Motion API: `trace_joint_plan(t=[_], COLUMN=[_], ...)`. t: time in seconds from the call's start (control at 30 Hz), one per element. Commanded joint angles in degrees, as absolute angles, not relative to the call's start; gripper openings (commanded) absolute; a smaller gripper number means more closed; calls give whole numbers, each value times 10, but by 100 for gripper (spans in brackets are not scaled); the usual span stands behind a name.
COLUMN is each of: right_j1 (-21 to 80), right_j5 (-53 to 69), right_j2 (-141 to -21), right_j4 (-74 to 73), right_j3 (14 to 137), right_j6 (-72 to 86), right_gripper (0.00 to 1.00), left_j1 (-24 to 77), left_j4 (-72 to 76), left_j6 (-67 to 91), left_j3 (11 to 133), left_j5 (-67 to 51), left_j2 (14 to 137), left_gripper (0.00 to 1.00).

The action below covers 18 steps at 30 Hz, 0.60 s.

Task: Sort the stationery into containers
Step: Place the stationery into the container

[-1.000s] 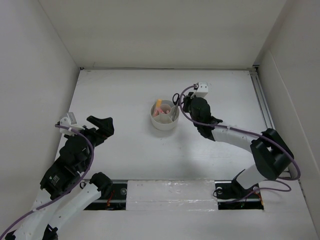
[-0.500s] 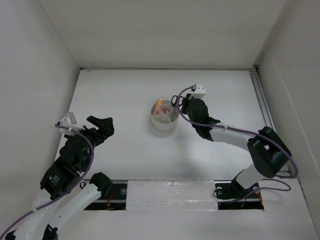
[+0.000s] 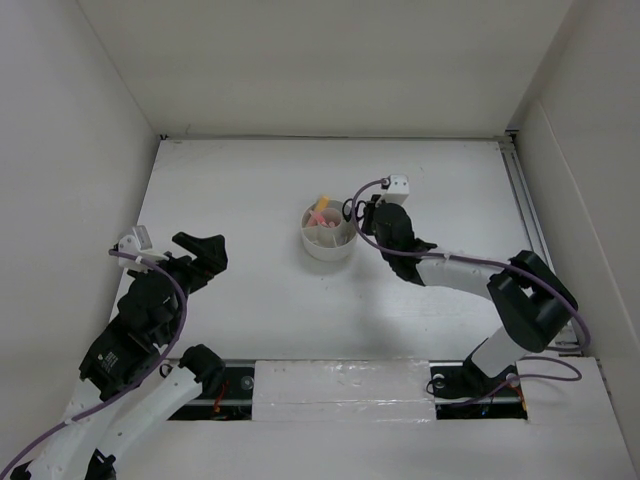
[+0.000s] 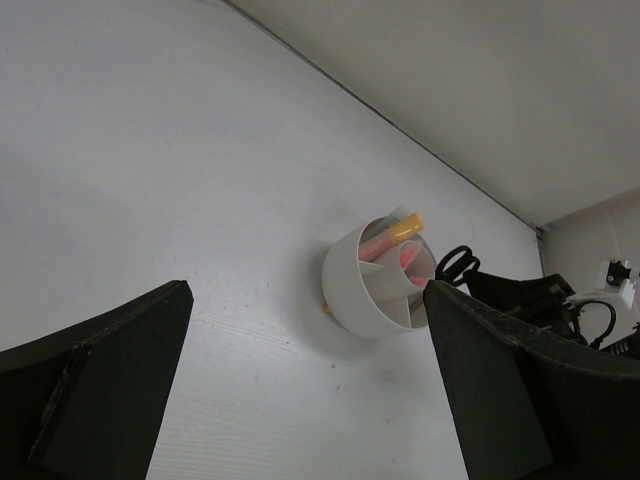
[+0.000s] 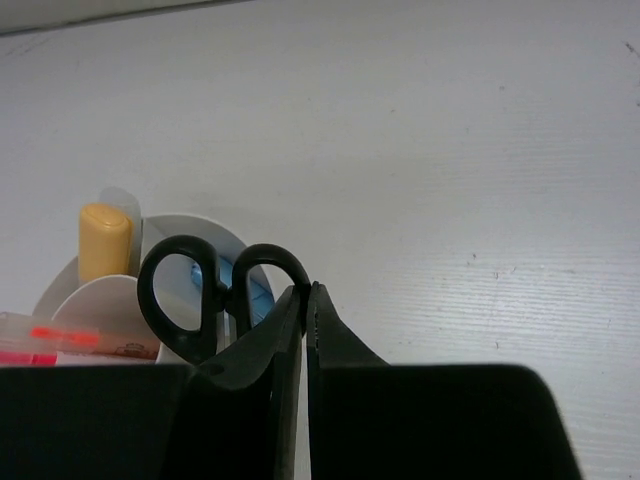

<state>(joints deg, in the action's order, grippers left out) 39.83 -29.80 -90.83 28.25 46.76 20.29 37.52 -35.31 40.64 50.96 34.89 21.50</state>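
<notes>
Scissors [image 5: 222,310] at organizer [image 3: 328,252] rim, right arm [image 3: 450,268] outstretched

Standing here, I can't read any lettering, label, brand or number. The pale pink pen [image 5: 90,340] in the white desk organizer [image 5: 100,300] has a red printed patch, but it is too blurred to make out.

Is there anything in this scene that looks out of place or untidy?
Only one thing: a tiny yellowish bit lies on the table at the foot of the white organizer, outside every compartment. The scissors, upright at the rim in the shut right gripper, look normal.
</notes>
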Motion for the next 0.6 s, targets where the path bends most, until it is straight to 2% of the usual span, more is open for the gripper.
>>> trace_joint_plan(t=[0.0,0.13,0.3,0.57], right_j1=[409,409,414,425], right_j5=[-311,-311,-316,-328], right_j2=[-909,-909,-898,-840], right_j4=[323,323,323,323], right_j3=[460,454,454,438], right_j6=[213,213,213,207], right_gripper=[8,20,43,61], left_j1=[377,377,377,377], left_j4=[-329,-329,-329,-329], left_j6=[396,396,396,396], left_j3=[503,503,503,503], left_j5=[348,348,348,348], left_j2=[210,210,210,210], left_gripper=[100,100,100,100])
